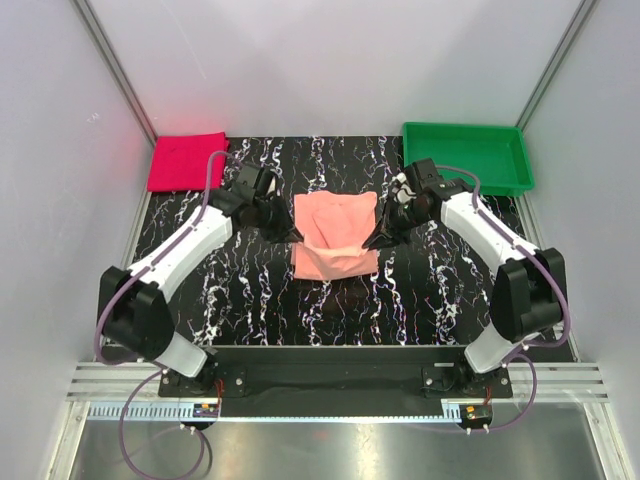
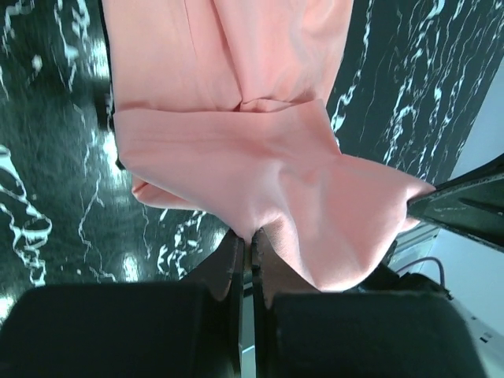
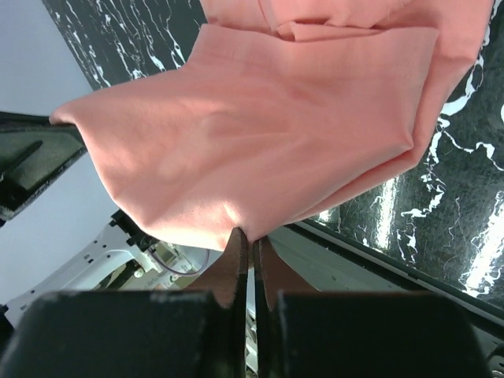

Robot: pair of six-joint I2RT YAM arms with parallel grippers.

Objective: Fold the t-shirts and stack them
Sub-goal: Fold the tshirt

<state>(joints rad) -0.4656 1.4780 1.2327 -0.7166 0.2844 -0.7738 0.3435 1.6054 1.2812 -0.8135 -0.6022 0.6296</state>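
Note:
A salmon-pink t-shirt (image 1: pixel 335 235) lies partly folded in the middle of the black marbled table (image 1: pixel 250 300). My left gripper (image 1: pixel 298 238) is shut on its left edge; in the left wrist view (image 2: pixel 250 236) the cloth (image 2: pixel 236 150) is pinched between the fingertips and lifted. My right gripper (image 1: pixel 372 243) is shut on the shirt's right edge; in the right wrist view (image 3: pixel 252 236) the cloth (image 3: pixel 252 134) hangs stretched from the tips. A folded red t-shirt (image 1: pixel 186 160) lies at the back left corner.
A green tray (image 1: pixel 508 140) stands at the back right of the table. White enclosure walls surround the table on three sides. The arms' bases sit on a black rail (image 1: pixel 330 375) at the near edge.

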